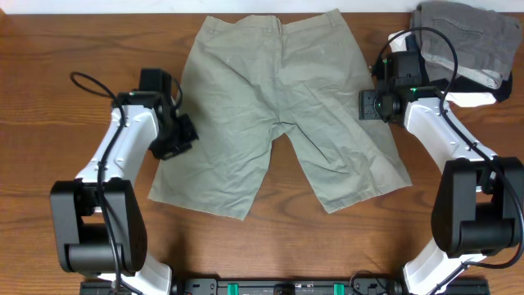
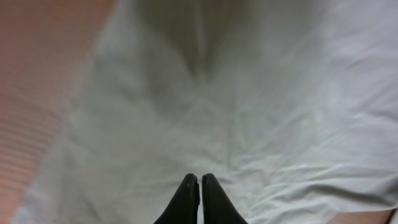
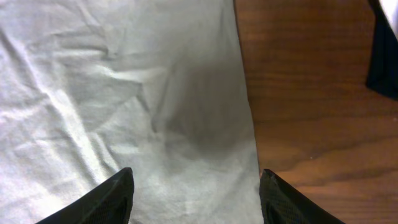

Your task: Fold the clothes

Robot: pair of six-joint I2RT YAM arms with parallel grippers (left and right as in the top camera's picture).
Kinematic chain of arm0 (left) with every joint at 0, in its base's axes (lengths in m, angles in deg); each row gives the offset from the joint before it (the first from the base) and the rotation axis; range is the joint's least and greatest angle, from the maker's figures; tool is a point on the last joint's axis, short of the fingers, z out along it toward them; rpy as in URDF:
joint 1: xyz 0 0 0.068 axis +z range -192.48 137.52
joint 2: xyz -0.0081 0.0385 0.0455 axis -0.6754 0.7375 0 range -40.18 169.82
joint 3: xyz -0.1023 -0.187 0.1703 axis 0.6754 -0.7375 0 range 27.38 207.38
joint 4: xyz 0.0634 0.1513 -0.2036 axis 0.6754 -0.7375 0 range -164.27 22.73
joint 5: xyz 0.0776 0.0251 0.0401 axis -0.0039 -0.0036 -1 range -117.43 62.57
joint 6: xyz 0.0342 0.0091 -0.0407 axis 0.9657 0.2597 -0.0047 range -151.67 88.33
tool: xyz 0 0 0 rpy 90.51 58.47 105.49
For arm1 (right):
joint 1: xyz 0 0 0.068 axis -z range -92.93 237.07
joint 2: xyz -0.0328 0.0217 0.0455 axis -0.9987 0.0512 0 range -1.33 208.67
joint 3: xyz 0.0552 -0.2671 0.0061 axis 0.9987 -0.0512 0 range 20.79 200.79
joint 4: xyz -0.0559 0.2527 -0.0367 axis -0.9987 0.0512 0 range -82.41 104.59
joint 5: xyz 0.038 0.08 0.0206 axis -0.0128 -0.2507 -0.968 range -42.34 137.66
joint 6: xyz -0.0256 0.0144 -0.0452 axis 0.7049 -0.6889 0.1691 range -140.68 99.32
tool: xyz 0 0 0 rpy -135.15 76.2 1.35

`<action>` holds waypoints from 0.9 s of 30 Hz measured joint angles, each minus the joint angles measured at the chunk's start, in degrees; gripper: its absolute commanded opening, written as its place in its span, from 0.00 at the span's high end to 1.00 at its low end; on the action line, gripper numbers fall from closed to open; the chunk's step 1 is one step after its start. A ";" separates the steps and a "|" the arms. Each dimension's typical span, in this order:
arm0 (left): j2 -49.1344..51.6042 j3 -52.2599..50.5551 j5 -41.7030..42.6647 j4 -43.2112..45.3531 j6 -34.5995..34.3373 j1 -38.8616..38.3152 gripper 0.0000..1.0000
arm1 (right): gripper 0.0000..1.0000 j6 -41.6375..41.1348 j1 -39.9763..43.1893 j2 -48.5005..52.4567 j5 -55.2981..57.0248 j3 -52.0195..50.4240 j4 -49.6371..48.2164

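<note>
The clothes [image 1: 278,106], pale khaki-green shorts, lie flat mid-table with the waistband at the far side and both legs pointing toward me. My left gripper [image 1: 182,135] sits at the outer edge of the left leg. In the left wrist view, the left gripper [image 2: 200,180] is shut, tips together just over the cloth [image 2: 249,112]; I see no fabric bunched between them. My right gripper [image 1: 370,104] is at the shorts' right edge. In the right wrist view, the right gripper [image 3: 196,183] stands open, one finger over the cloth [image 3: 124,93] and the other over bare wood.
A dark grey folded garment [image 1: 463,33] lies at the far right corner on top of white and black folded ones [image 1: 479,97]. A dark piece [image 3: 384,62] shows at the right edge of the right wrist view. The wooden table [image 1: 49,49] surrounds the shorts.
</note>
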 measured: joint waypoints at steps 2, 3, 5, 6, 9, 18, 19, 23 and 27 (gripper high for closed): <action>0.02 -2.19 0.70 1.33 0.00 -0.26 0.94 | 0.37 0.02 0.00 0.00 -0.70 0.00 -0.28; 0.02 -3.61 0.98 2.75 0.02 -0.35 0.94 | 0.37 0.02 0.00 0.00 -1.07 0.00 -0.42; 0.02 -6.38 1.25 6.08 0.04 -0.52 0.94 | 0.37 0.02 0.00 0.00 -1.38 0.00 -0.50; 0.02 -7.85 1.29 7.56 0.04 -0.57 0.94 | 0.37 0.02 0.00 0.00 -1.57 0.00 -0.52; 0.07 -11.13 1.42 11.34 0.02 -0.57 0.94 | 0.37 0.02 0.00 0.00 -1.99 0.00 -0.59; -1.29 -16.90 -1.11 24.72 -3.02 -0.63 0.94 | 0.42 0.02 0.00 0.00 -2.19 0.00 -0.57; -1.57 -17.42 -1.22 25.42 -3.26 -0.68 0.94 | 0.42 0.04 0.00 0.00 -2.16 0.00 -0.59; -1.97 -18.75 -1.22 27.30 -4.13 -0.52 0.94 | 0.42 0.04 0.00 0.00 -2.16 0.00 -0.57; -0.55 -18.34 -0.17 29.07 -4.52 0.85 0.94 | 0.42 0.02 0.00 0.00 -2.19 0.00 -0.59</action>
